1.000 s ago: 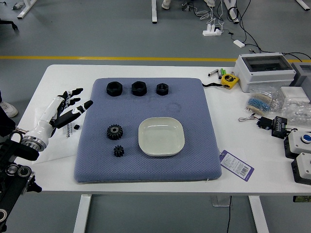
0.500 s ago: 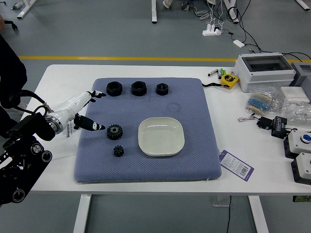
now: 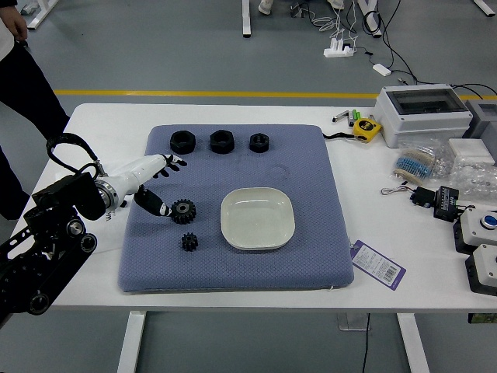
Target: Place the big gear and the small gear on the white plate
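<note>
Place: lab or workshop
Tabletop (image 3: 404,298): white, with blue mat (image 3: 311,264)
Right side: control boxes (image 3: 475,241), bagged parts (image 3: 415,163), tape measure (image 3: 366,129)
Floor (image 3: 194,70): grey, yellow line (image 3: 233,94), cables

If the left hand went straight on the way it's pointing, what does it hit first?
Likely the big gear, just ahead of the left hand, though the hand's height above the mat is unclear.

Cream plate (image 3: 258,219), black gears (image 3: 183,210), blue-grey mat (image 3: 311,268), yellow tape measure (image 3: 366,130), white table (image 3: 93,289)
</note>
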Robot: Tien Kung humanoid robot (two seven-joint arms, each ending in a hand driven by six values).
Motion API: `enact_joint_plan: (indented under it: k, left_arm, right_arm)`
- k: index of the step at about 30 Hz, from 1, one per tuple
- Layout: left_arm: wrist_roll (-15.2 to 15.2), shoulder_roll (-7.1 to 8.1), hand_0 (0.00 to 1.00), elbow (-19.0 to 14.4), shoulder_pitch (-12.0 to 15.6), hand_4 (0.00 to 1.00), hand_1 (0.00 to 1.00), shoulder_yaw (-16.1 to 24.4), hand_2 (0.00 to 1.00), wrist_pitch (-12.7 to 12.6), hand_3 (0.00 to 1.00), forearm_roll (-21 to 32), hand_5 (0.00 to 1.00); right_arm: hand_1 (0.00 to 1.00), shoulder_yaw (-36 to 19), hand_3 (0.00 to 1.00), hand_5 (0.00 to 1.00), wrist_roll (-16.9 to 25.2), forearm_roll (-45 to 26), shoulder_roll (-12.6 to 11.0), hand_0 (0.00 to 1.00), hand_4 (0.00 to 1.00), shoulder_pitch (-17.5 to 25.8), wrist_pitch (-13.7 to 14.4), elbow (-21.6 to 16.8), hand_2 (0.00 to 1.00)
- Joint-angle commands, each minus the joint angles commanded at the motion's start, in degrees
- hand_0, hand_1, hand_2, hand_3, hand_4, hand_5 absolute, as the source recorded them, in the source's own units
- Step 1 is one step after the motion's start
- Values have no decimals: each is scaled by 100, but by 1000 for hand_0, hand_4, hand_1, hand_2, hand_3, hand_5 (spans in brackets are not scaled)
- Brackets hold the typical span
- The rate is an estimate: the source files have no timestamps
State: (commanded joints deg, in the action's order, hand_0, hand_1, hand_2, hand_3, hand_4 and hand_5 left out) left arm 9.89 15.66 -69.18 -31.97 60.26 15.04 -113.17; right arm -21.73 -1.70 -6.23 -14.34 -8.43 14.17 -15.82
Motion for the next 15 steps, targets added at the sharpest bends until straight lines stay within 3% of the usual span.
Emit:
enact_joint_plan:
  k: [7, 14, 15]
  left_arm:
    - [-95, -6, 687, 189, -309, 998, 742, -537, 817, 55, 821, 104, 11]
    - [-148, -69, 686, 462, -496, 998, 734, -801, 791, 58, 804, 57, 19]
    - [-156, -75, 686, 484, -509, 998, 697, -818, 761, 52, 788, 37, 19]
  right_arm:
    - [652, -1, 581, 681, 4, 10, -5, 652, 845, -15, 5, -1, 732]
    - [653, 3, 582, 682, 14, -5, -7, 652, 847, -31, 17, 0, 732]
    - [652, 3, 582, 682, 15, -8, -8, 651, 847, -32, 18, 0, 732]
